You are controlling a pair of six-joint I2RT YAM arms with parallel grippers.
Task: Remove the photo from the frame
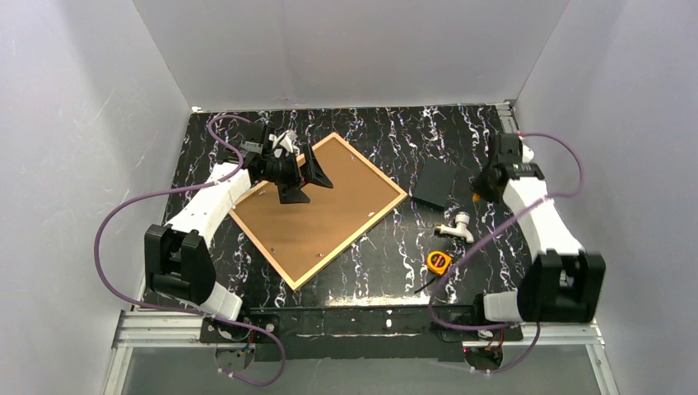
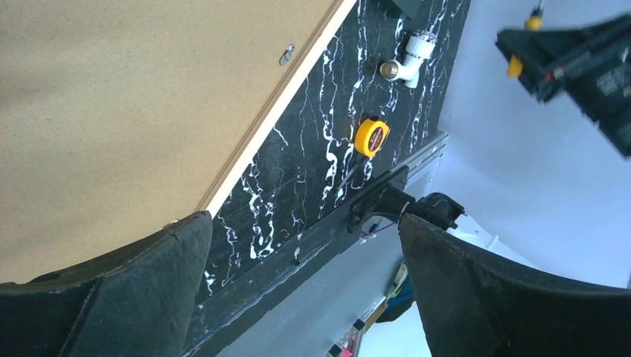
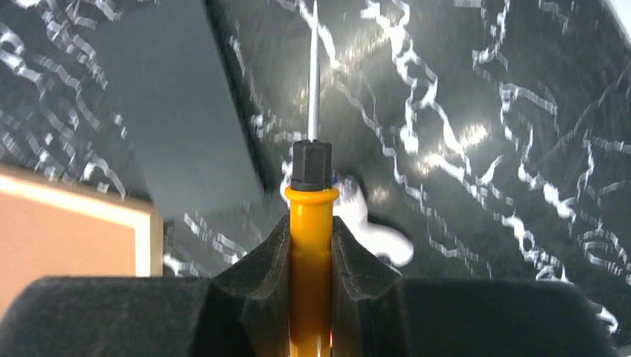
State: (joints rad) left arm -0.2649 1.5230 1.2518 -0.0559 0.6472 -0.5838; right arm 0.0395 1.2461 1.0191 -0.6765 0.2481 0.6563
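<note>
The thin light-orange wooden frame [image 1: 351, 241] lies face down toward the left edge of the black marbled worktop [image 1: 387, 255], holding the photo [image 1: 325, 214], brown board backing up; the left claw [image 1: 304, 183] hangs spread above its far-left side; the right claw [image 3: 311, 238] pinches a yellow-handled screwdriver [image 3: 311, 212].

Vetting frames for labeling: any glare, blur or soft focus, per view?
Top external: evenly lit, sharp. Left wrist: tape measure crisp, no glare. Right wrist: glare spots on the glossy table, black rectangle blurred, screwdriver sharp.
</note>
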